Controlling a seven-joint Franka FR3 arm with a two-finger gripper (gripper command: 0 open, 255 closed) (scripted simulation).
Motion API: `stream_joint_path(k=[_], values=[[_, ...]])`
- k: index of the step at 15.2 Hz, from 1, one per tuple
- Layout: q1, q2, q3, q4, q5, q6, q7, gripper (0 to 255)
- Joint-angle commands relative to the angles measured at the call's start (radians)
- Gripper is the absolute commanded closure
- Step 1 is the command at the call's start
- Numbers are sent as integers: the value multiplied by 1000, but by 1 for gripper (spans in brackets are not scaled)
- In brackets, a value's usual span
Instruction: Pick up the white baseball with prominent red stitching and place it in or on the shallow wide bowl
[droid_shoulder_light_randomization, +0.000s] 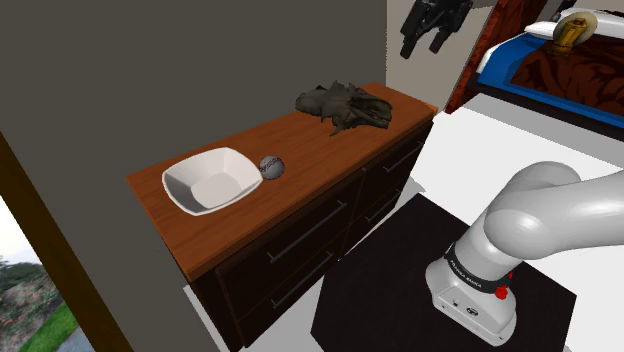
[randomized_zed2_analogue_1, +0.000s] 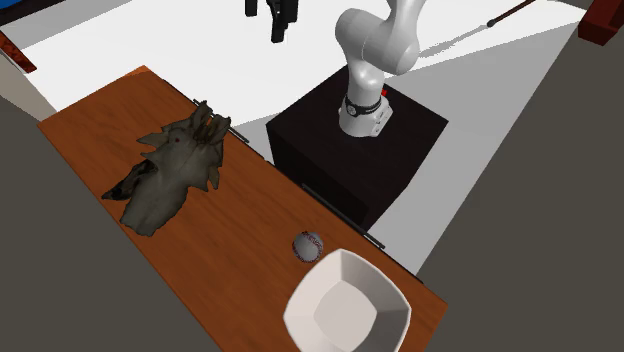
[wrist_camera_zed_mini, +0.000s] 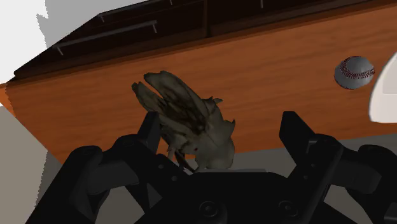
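I see the gripper (droid_shoulder_light_randomization: 432, 25) hanging high over the dark crumpled object (droid_shoulder_light_randomization: 343, 105), its 2 fingers apart, clasping nothing. The baseball (droid_shoulder_light_randomization: 271, 166), grey-white with red stitching, sits on the wooden dresser top (droid_shoulder_light_randomization: 320, 150), well apart from the gripper, just beside the white bowl (droid_shoulder_light_randomization: 210, 185)

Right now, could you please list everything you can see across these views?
baseball: one, whitish with red stitching, on the dresser top close beside a corner of the bowl
bowl: one, white, shallow and squarish, near one end of the dresser top
crumpled thing: one, dark grey-brown, at the other end of the dresser top
dresser: one, brown wood top, dark drawers with bar handles
bed: one, blue-and-white edge, reddish cover, shoulder view's upper right
stand: one, black box, beside the dresser
arm: one, white, on the stand
hand: one, black, fingers apart, empty, high above the crumpled thing
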Motion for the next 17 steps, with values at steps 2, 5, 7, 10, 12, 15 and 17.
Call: stream_joint_path(k=[2, 5, 7, 10, 12, 15, 17], values=[[10, 20, 5, -9, 5, 23, -5, 0], [40, 82, 22, -29, 18, 93, -19, 0], [60, 127, 33, -39, 27, 138, -30, 0], [89, 198, 51, -48, 39, 204, -46, 0], [108, 248, 63, -50, 47, 247, -57, 0], [135, 326, 83, -47, 57, 309, -73, 0], [152, 379, 97, -42, 62, 348, -84, 0]])
